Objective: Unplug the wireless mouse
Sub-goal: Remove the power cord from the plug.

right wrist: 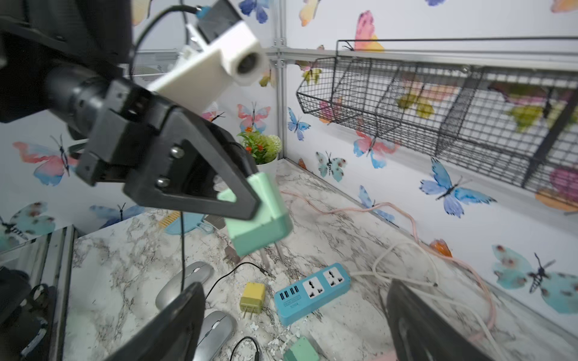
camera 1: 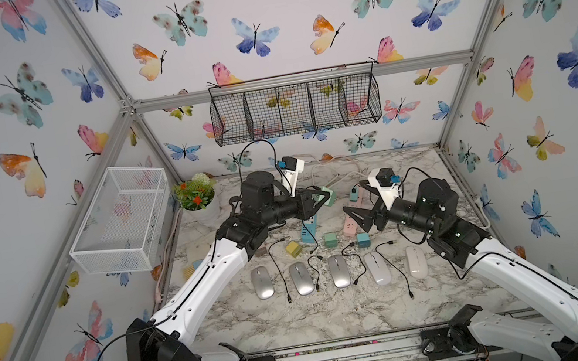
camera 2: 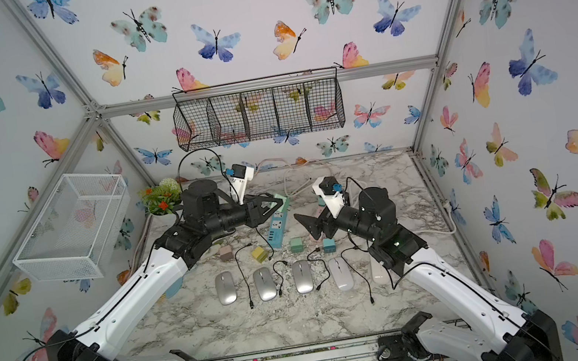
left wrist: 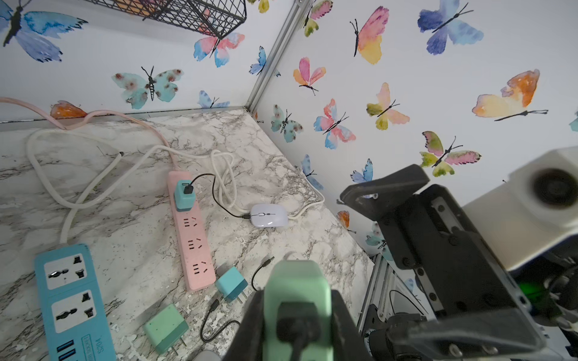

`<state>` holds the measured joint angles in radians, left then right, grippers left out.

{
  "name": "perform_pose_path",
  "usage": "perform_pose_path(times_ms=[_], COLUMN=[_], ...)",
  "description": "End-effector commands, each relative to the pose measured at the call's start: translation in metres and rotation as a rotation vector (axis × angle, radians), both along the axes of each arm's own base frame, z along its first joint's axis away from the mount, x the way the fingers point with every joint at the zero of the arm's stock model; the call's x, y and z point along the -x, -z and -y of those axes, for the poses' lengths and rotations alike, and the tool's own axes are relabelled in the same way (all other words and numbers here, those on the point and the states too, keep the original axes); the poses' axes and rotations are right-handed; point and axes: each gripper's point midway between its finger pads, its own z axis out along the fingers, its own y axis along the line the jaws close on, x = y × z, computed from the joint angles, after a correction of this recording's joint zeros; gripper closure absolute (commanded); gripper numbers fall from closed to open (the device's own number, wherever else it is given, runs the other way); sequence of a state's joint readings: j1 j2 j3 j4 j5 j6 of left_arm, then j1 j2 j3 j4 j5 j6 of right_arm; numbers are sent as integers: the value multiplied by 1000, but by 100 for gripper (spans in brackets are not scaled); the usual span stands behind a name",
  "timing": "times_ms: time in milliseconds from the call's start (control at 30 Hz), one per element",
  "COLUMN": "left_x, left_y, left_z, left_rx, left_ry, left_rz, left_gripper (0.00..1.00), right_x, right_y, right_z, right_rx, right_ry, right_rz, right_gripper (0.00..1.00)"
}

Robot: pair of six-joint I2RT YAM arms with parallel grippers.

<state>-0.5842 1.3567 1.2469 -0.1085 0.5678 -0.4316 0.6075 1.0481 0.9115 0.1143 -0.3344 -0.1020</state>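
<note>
Charger lifted, cable not yet out
My left claw (left wrist: 297, 300) grips the mint charger (right wrist: 259, 218), black plug (left wrist: 297, 318) seated in it; my right claw (right wrist: 297, 283) gapes empty. Farther back a white mouse (left wrist: 269, 215) lies wired to the pink strip (left wrist: 194, 247): unplugging remains.

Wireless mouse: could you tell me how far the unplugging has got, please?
Done: mint charger, prongs bare, held aloft by the left gripper, cable attached. In hand: right gripper open, empty. Remaining: white mouse cabled to the teal charger in the pink strip.
</note>
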Motion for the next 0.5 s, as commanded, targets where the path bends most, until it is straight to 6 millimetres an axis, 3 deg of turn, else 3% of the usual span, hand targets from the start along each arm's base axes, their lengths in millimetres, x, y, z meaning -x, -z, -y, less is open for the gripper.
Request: perform_pose_path(times_ms=[0,233,467], left_x=[15,21,21], left_y=[-25,-25,-24], left_z=[-1,-2,0], left_rx=[56,58,59], left_ry=[51,70,85], left_rz=[42,38,24], left_gripper=[100,100,100], right_x=[-2,-7,-7], right_y=[-4,-12,-10], right_z=[-8,-32,-43], right_rx=[150,246,307], right_ry=[24,-10,-16], right_rz=[121,192,227], right_gripper=[8,18,32])
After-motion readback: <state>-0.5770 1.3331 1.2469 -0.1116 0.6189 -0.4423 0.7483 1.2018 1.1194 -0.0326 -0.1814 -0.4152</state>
